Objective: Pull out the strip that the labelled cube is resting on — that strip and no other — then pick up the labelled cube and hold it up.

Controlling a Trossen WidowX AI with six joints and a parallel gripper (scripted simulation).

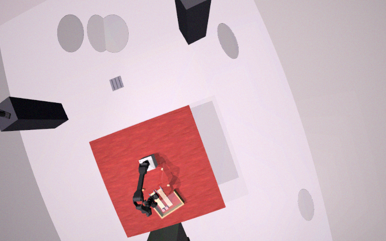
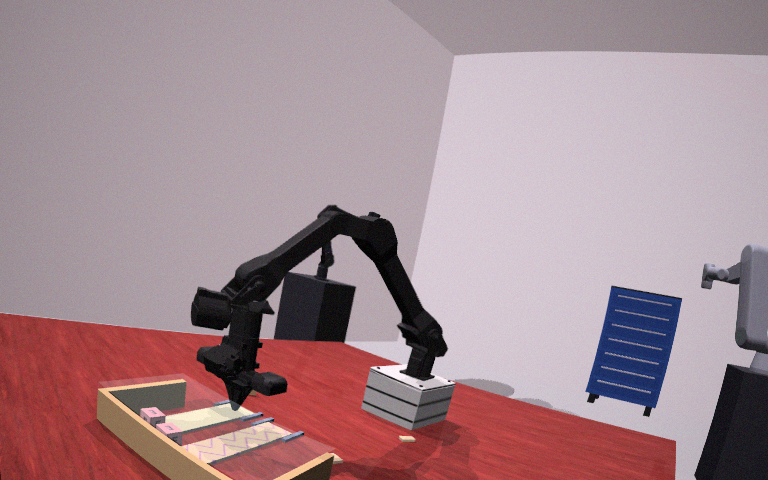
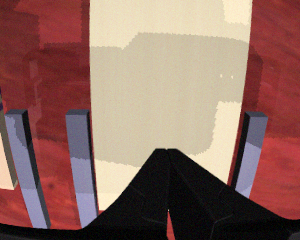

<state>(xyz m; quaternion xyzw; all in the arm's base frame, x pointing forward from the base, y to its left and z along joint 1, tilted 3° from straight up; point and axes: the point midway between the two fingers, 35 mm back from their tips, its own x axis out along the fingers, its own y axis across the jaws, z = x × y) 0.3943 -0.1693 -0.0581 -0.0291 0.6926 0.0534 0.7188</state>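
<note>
Gripper (image 1: 156,195) (image 2: 234,409) (image 3: 165,159) above 1 plain strip (image 1: 160,204) (image 2: 201,418) (image 3: 155,90).

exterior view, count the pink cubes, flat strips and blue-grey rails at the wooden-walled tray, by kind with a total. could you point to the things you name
pink cubes (image 1: 164,209) (image 2: 169,433): 2
flat strips (image 1: 166,198) (image 2: 201,418) (image 3: 165,75): 2
blue-grey rails (image 1: 161,188) (image 2: 294,437) (image 3: 80,145): 4
total: 8

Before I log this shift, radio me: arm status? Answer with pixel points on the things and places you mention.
Black gripper (image 1: 155,196) (image 2: 235,408) (image 3: 165,159) shut, empty, over plain cream strip (image 1: 160,204) (image 2: 201,417) (image 3: 165,90). Two pink cubes at the strips' far ends, unlifted. Blue-grey rails flank the strip.
</note>
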